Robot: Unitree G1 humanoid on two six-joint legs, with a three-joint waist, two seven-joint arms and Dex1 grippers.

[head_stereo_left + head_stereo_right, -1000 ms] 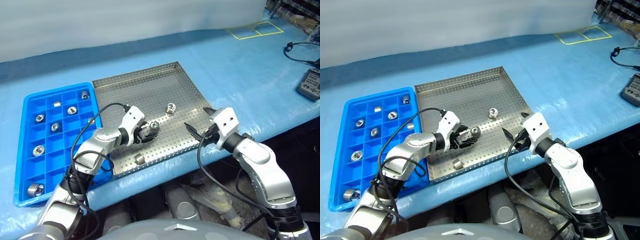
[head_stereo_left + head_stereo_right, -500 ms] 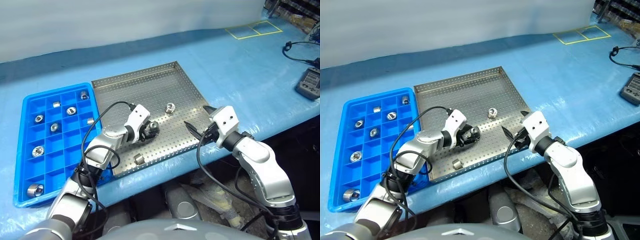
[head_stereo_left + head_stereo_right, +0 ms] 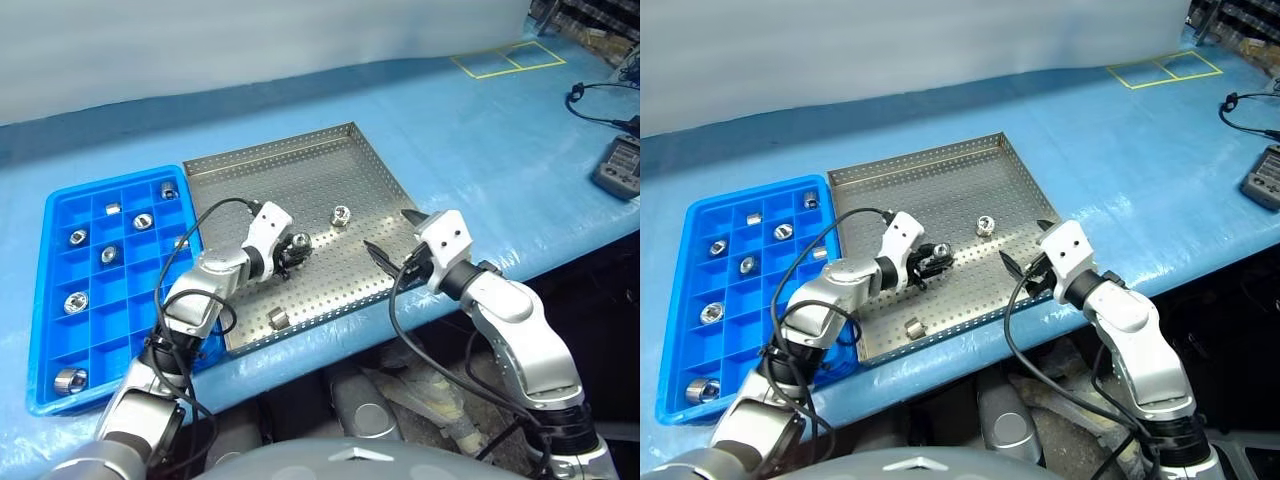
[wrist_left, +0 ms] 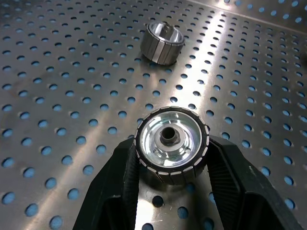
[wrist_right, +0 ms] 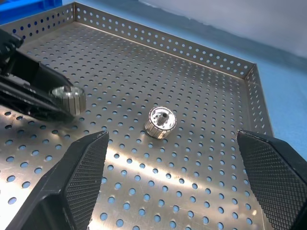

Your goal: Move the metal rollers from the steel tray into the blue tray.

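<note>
Nearest the robot: one roller (image 3: 279, 318) lies loose by the near rim of the steel tray (image 3: 300, 165), on its perforated floor. Right gripper (image 3: 392, 248) hangs over the tray's near right corner, fingers spread wide, nothing between them. Left gripper (image 3: 292, 250) is mid-tray, clamped on a roller (image 4: 171, 144); both fingers press its ribbed sides and its bored face looks at the wrist camera. Can't tell if that roller is off the floor or touching it. Just past it another roller (image 3: 341, 214) sits loose on the tray, apart from both grippers; right wrist view shows it (image 5: 160, 122) between the spread fingers but well beyond them. Blue tray (image 3: 50, 300) lies left of the steel tray, edges just beside each other. It holds several rollers in separate compartments: one (image 3: 69, 380) at the near left corner, others (image 3: 109, 254) scattered toward the far end
</note>
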